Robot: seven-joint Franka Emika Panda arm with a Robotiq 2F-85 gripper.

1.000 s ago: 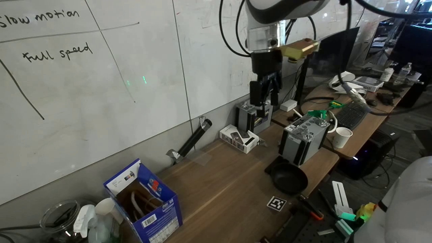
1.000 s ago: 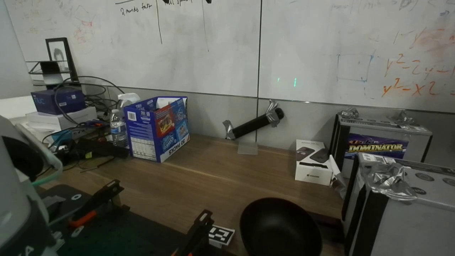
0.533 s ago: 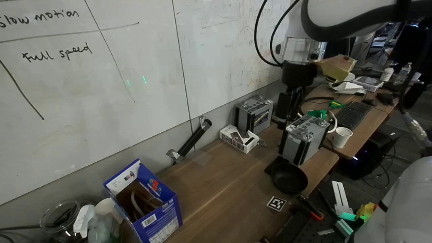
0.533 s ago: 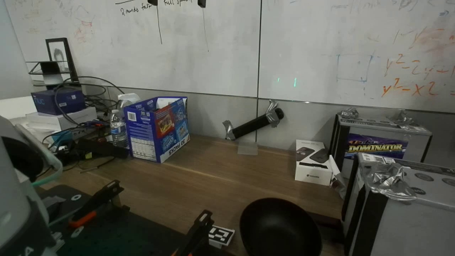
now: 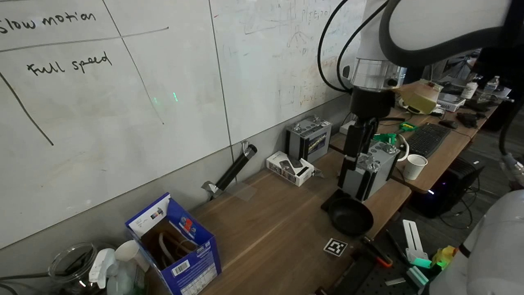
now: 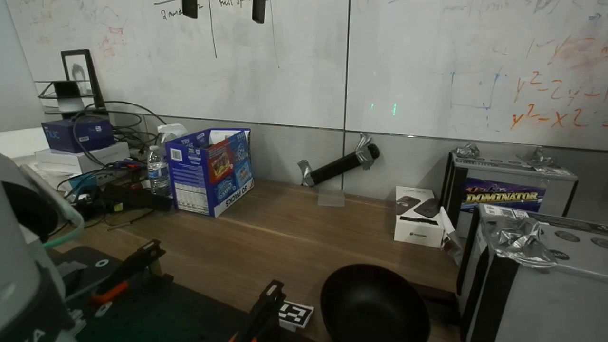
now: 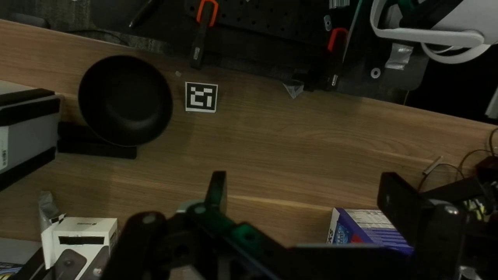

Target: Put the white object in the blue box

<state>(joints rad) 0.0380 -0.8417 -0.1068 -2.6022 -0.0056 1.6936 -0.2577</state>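
The blue box [image 5: 196, 268] stands upright with its top open at the whiteboard end of the table. Inside it, in an exterior view, lies the white object [image 5: 163, 247], a pale loop of cord, partly hidden by the box walls. An exterior view shows the printed sides of the blue box [image 6: 190, 175] but not its contents. High above the table my gripper [image 6: 224, 13] is open, well apart from the box. In the wrist view the gripper [image 7: 302, 182] has its fingers wide apart with nothing between them, and one finger covers part of the blue box [image 7: 375, 229].
A black bowl [image 5: 351, 217] and a grey battery-like box [image 5: 364, 176] stand on the table's far side. Near the wall are a white phone box [image 6: 418, 218] and a taped black tube [image 6: 339, 168]. A spray bottle [image 5: 104, 264] and a jar [image 5: 73, 262] crowd the blue box.
My gripper has moved away from the blue box and come lower, still open. The white object and the box have stayed where they were.
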